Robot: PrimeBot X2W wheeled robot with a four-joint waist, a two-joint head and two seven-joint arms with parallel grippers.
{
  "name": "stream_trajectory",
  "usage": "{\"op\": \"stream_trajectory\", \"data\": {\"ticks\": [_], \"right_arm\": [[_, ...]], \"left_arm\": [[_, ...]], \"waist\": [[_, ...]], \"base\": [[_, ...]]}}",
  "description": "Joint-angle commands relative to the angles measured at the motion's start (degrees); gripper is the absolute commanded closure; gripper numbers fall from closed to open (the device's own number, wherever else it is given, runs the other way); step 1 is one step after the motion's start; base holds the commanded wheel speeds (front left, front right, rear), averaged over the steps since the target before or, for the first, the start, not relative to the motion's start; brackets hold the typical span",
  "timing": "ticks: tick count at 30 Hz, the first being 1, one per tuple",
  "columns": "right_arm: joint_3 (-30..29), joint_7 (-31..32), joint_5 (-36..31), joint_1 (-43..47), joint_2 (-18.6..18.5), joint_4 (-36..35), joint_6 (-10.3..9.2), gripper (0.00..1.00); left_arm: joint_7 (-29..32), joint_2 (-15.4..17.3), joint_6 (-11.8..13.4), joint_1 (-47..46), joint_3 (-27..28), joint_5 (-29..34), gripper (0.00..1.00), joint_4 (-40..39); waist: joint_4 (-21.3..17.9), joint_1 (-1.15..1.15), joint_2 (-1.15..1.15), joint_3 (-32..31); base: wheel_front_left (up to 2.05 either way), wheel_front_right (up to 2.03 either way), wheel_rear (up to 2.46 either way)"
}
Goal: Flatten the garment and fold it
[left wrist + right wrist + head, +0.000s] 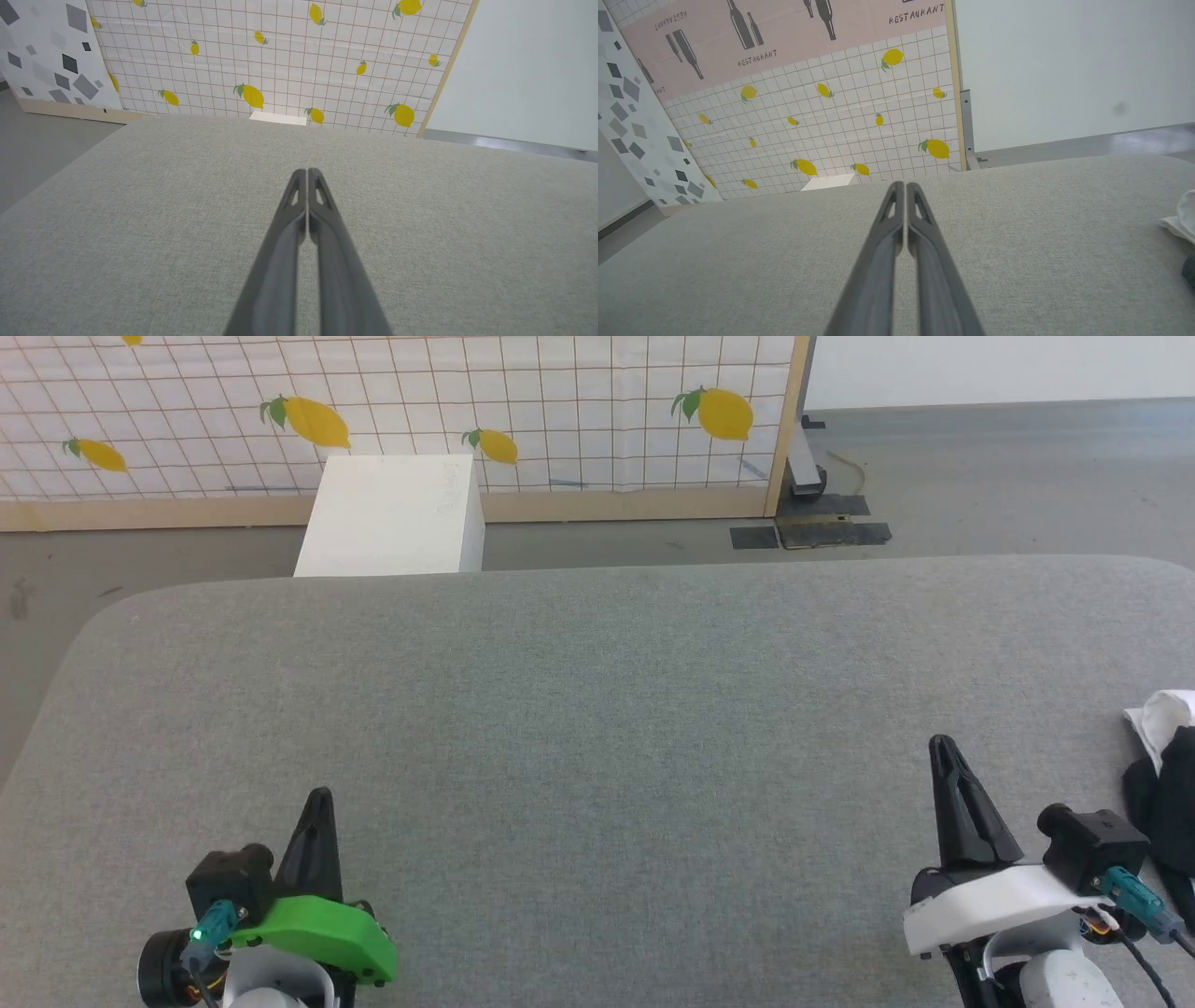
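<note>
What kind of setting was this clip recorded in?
Probably a robot test studio staged as a room, not a real home. The signs are a wood-framed lemon-print panel, a RESTAURANT panel printed with bottles, a bare grey floor and a large fabric-covered table.

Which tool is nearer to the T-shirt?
The right tool: the T-shirt lies close beside it, on its right. The left tool is far away, across the grey table.
</note>
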Motion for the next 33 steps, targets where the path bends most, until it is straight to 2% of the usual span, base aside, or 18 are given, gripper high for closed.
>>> {"op": "stream_trajectory", "data": {"ticks": [1, 33], "right_arm": [[0.02, 0.26, -0.26, 0.08, 0.0, -0.26, 0.0, 1.0], [0.17, 3.94, -3.82, 1.16, 0.0, -3.8, -0.02, 1.0]], "left_arm": [[0.24, -0.1, -0.03, 0.07, 0.09, 0.3, 1.0, -0.28], [3.86, -1.66, -0.4, 0.98, 1.21, 4.72, 1.0, -4.23]], "waist": [[0.01, 0.0, 0.0, -0.01], [0.17, 0.0, 0.0, -0.13]], "base": [[0.0, 0.0, 0.0], [0.0, 0.0, 0.0]]}}
